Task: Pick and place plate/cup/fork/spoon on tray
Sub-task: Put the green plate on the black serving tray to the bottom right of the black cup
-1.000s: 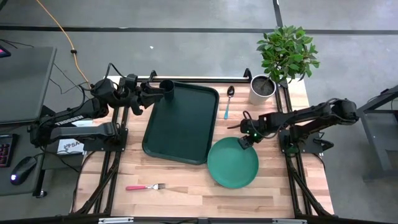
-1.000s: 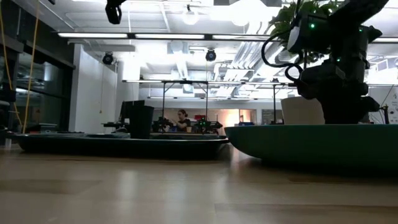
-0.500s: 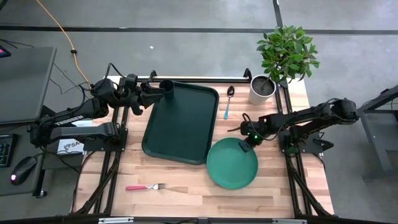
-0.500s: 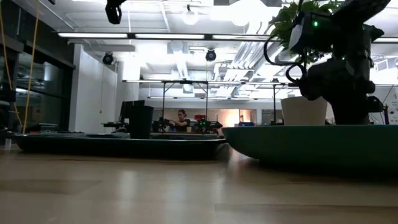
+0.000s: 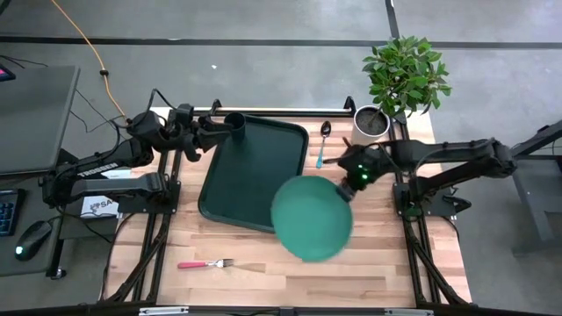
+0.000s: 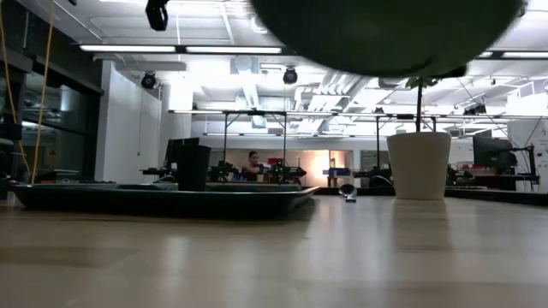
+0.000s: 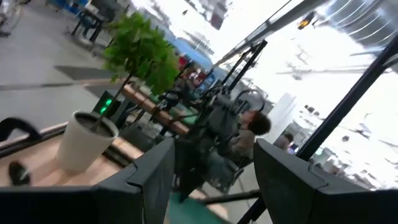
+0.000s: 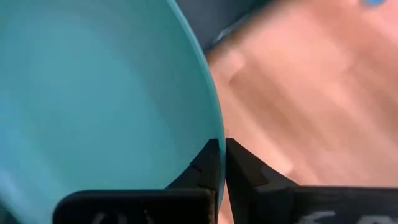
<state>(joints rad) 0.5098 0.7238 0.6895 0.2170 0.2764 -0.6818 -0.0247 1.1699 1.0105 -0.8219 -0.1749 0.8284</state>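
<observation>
Plate, round teal-green (image 5: 311, 219), hangs clear of the table, overlapping the near right corner of the dark green rectangular tray (image 5: 250, 171); right gripper (image 5: 348, 186) fingers pinch its rim. Dark cylindrical cup (image 5: 234, 123) sits at the tray's far left corner, well lower than the left gripper's (image 5: 219, 128) part-open fingers.

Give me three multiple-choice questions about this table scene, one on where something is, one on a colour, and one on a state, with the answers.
1. Where is the fork?
A. on the tray
B. on the bare table near the front edge
C. in the cup

2. What colour is the spoon handle?
A. light blue
B. pink
C. yellow

3. What is the state of the plate?
A. flat on the tray
B. flat on the table
C. lifted, pinched at its rim by the right hand

Answers: B, it lies on wood, apart from the tray; A, blue shows beside the tray; C, the low view shows the plate hanging above the table.
</observation>
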